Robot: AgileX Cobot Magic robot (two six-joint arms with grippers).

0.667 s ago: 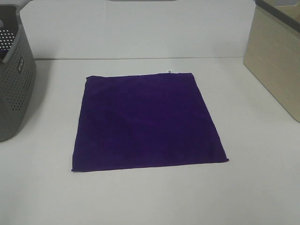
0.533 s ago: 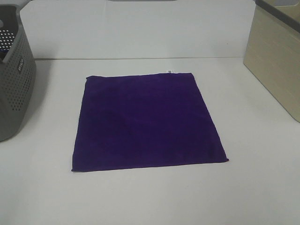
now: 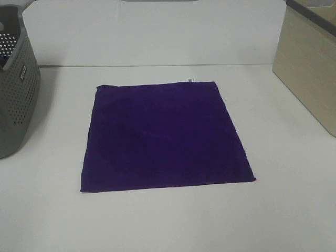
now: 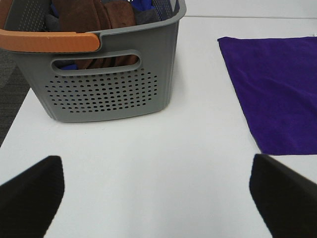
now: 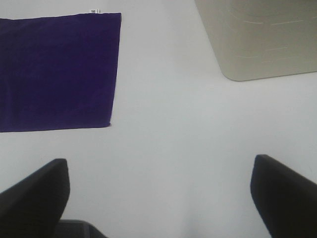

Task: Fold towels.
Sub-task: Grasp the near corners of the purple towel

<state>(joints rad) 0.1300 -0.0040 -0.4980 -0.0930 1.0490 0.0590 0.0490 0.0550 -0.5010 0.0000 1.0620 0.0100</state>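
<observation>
Purple towel (image 3: 167,135) spread flat and unfolded in the middle of the white table (image 3: 294,210), with both grippers clear of it.

Its small white tag (image 3: 190,80) sits on the far edge, near the right corner, and all four edges lie on the tabletop with only slight waviness. The left gripper (image 4: 157,198) hangs over bare table off the towel's left side, its dark fingers (image 4: 32,193) spread wide with nothing between them. The right gripper (image 5: 158,196) is likewise wide apart and empty, over bare table off the towel's right side. A grey perforated basket (image 3: 16,89) stands at the table's left edge, well apart from the towel. The left wrist view shows its orange handle (image 4: 49,42) and brown and blue cloths (image 4: 94,12) inside, possibly more towels, though they are too bunched to tell. A beige box (image 3: 307,63) stands at the far right.
</observation>
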